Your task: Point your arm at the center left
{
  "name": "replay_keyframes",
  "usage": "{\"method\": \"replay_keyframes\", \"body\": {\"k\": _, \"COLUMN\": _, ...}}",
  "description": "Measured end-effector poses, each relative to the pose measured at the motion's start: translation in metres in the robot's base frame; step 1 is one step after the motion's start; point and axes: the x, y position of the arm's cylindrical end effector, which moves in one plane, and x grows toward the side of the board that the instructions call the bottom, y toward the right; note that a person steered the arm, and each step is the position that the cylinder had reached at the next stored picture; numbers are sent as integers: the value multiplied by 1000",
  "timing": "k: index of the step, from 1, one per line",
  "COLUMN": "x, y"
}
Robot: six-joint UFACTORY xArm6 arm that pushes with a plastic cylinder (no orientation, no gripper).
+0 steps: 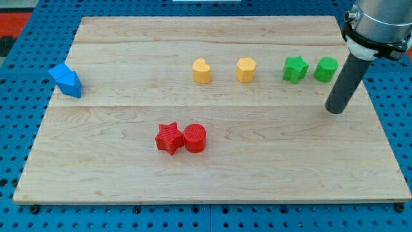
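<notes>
My tip (335,110) rests on the wooden board (212,167) at the view's right, just below and right of the green cylinder (326,69). A green star (295,69) sits left of that cylinder. A yellow heart (201,71) and a yellow hexagon (245,69) lie in the upper middle. A red star (169,138) and a red cylinder (195,138) touch each other in the lower middle. Blue blocks (66,80) sit together at the board's left edge, far from my tip.
The arm's grey body (378,22) hangs over the board's top right corner. A blue pegboard (19,96) surrounds the board on all sides.
</notes>
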Motion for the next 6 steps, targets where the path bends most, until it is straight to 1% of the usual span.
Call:
{"method": "replay_keyframes", "body": {"k": 1, "x": 0, "y": -1}}
{"method": "replay_keyframes", "body": {"k": 2, "x": 1, "y": -42}}
{"method": "replay_keyframes", "body": {"k": 5, "x": -5, "y": -266}}
{"method": "replay_keyframes", "body": {"k": 6, "x": -5, "y": -352}}
